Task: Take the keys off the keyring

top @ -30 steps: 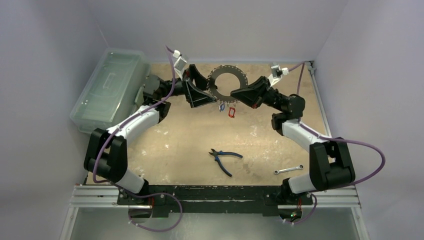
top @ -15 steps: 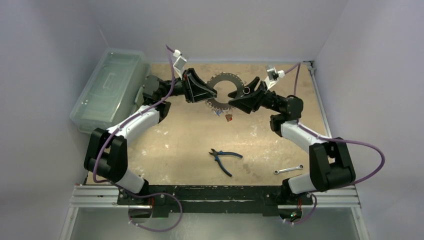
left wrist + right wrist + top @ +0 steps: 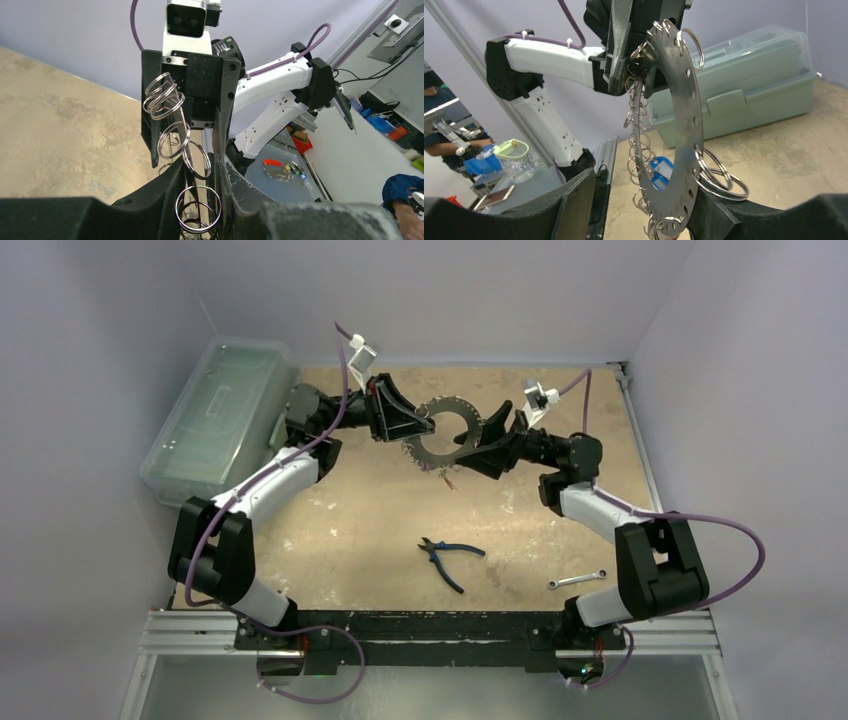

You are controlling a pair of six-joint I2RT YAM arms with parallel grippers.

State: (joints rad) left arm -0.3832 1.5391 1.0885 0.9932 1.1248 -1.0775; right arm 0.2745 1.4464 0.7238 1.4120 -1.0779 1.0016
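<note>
The keyring [image 3: 447, 430] is a flat silver ring-shaped plate with holes round its rim, held up off the table. Small split rings [image 3: 636, 145] hang from the holes, along with a blue tag [image 3: 659, 172] and a reddish tag [image 3: 452, 480]. I cannot make out single keys. My left gripper [image 3: 428, 424] is shut on the plate's left edge, and split rings [image 3: 197, 207] show between its fingers [image 3: 200, 167]. My right gripper [image 3: 646, 192] stands open around the plate's lower part. The plate lies against its right finger [image 3: 714, 210].
A pale green lidded toolbox [image 3: 220, 415] stands at the table's far left. Blue-handled pliers [image 3: 450, 555] and a silver wrench [image 3: 578, 580] lie on the table near the front. Walls close in the back and both sides.
My left gripper has shut on the keyring. My right gripper, shut on it a second ago, has opened. The ring has tipped and moved slightly left, and the right arm has shifted with it.
</note>
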